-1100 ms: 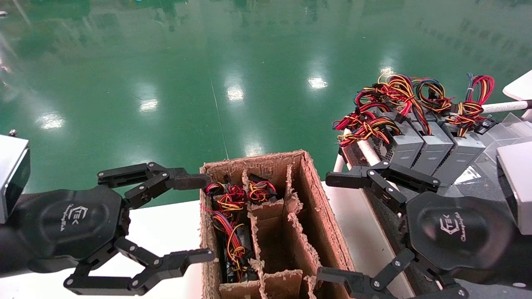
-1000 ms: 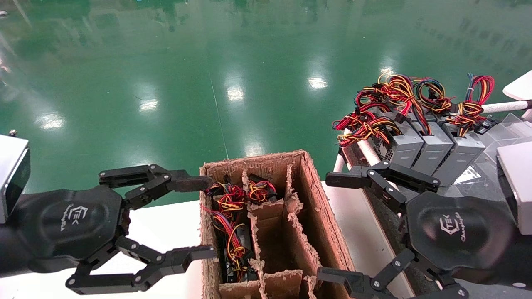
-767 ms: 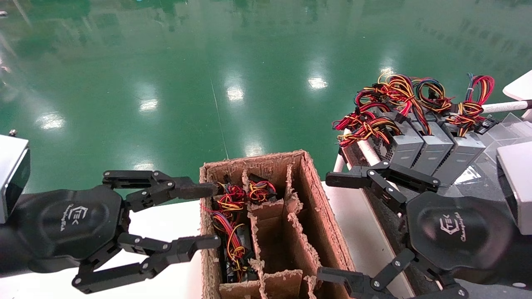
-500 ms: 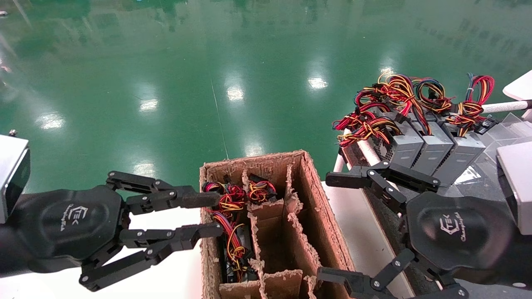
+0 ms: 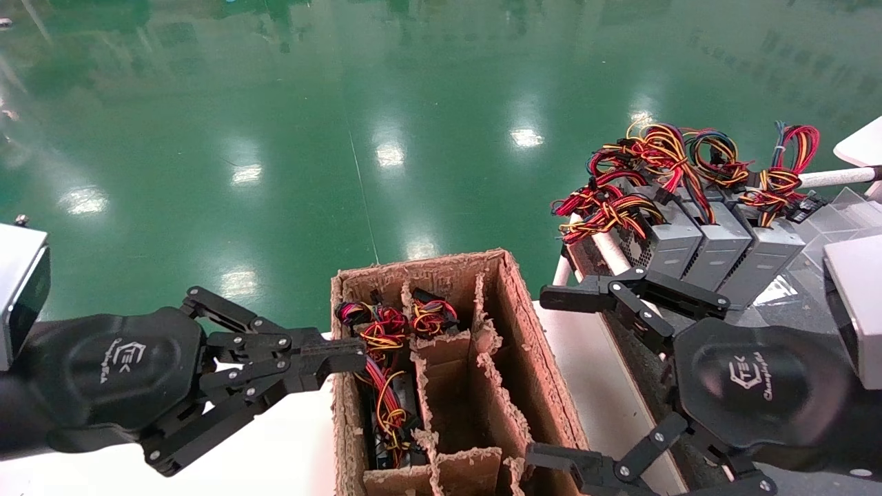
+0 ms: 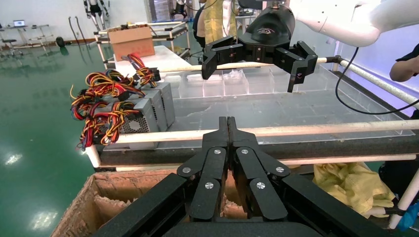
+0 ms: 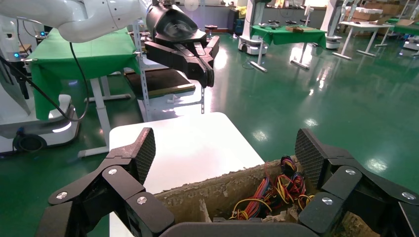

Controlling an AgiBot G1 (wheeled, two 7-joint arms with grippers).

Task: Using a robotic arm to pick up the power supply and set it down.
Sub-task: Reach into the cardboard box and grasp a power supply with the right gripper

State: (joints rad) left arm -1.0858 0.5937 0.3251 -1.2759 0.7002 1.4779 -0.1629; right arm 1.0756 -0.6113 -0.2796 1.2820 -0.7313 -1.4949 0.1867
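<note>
The left gripper (image 5: 344, 355) hangs at the left wall of the cardboard box (image 5: 517, 331), its fingers pressed flat together with nothing between them (the left wrist view shows the two tips meeting edge to edge), which looks like a pinch that caught no wire or an idle closing. The right gripper (image 5: 551, 375) sits low beside the box's right wall, its jaws spread wide and empty, seemingly parked clear of the work. The power supply (image 5: 389, 413) meant for lifting stands deep in the box's left compartment, mostly hidden by the dividers; its long axis appears to run down into the cell, and its red, yellow and black wire bundle (image 5: 375, 331) points upward toward the opening. Three more grey supplies (image 5: 716, 248) stand side by side on the rack (image 5: 792, 293) to the right, their cables sprouting from their far ends.
</note>
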